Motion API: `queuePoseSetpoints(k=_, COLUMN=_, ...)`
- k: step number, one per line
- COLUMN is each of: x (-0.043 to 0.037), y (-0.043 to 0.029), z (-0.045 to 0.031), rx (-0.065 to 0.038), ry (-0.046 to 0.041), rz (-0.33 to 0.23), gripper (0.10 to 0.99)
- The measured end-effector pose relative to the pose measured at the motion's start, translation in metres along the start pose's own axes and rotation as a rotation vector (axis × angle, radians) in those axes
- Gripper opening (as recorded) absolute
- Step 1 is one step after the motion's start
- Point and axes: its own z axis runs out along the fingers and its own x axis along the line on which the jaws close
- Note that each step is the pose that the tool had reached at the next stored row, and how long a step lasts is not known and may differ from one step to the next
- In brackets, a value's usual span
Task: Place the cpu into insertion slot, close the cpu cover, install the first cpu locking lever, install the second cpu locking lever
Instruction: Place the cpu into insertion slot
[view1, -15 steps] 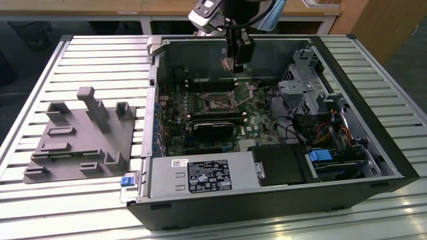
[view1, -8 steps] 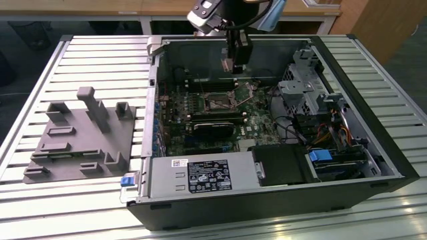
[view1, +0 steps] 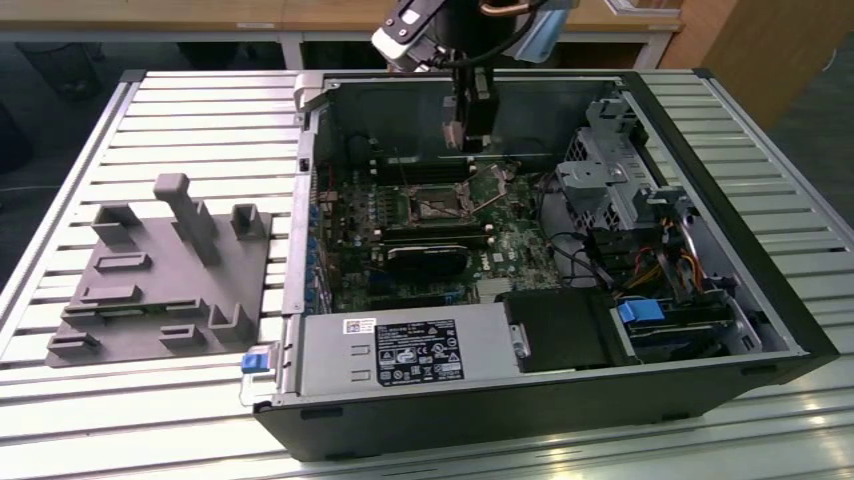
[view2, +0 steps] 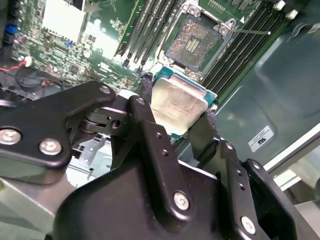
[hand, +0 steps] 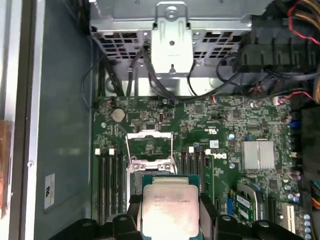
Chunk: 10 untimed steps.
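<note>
I have the hand (view2: 176, 107) clamped on the cpu (hand: 170, 207) by two opposite edges, presumably to spare its contacts, with the uncovered insertion slot (hand: 150, 146) just beyond it, not yet reached.

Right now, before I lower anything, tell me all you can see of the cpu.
The cpu is a small flat square chip: a silver-beige metal top face with faint print, on a thin green-edged base. The gripper clamps it by two opposite edges between black fingers. It hangs above the green board, apart from the insertion slot, which lies open and empty. Only the fingers touch it.
</note>
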Motion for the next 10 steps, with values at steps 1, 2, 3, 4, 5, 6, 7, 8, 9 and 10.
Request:
queuePoseSetpoints(k=1, x=0.0000, y=-0.0001, z=0.0010, rx=0.000, ry=0.0039, rz=-0.014, gripper=0.541)
queuePoseSetpoints(k=2, x=0.0000, y=-0.0003, z=0.0018, rx=0.001, ry=0.0073, rz=-0.025, gripper=0.541)
queuePoseSetpoints(k=3, x=-0.0001, y=-0.0006, z=0.0031, rx=0.001, ry=0.0112, rz=-0.036, gripper=0.541)
queuePoseSetpoints(k=4, x=-0.0001, y=-0.0009, z=0.0039, rx=0.001, ry=0.0120, rz=-0.036, gripper=0.541)
queuePoseSetpoints(k=5, x=-0.0001, y=-0.0009, z=0.0044, rx=0.001, ry=0.0119, rz=-0.036, gripper=0.541)
queuePoseSetpoints(k=6, x=-0.0001, y=-0.0010, z=0.0048, rx=0.001, ry=0.0118, rz=-0.037, gripper=0.541)
queuePoseSetpoints(k=7, x=-0.0001, y=-0.0011, z=0.0052, rx=0.001, ry=0.0118, rz=-0.037, gripper=0.541)
queuePoseSetpoints(k=8, x=-0.0001, y=-0.0012, z=0.0056, rx=0.001, ry=0.0119, rz=-0.037, gripper=0.541)
queuePoseSetpoints(k=9, x=-0.0002, y=-0.0013, z=0.0060, rx=0.001, ry=0.0119, rz=-0.036, gripper=0.541)
queuePoseSetpoints(k=10, x=-0.0002, y=-0.0013, z=0.0063, rx=0.001, ry=0.0118, rz=-0.036, gripper=0.541)
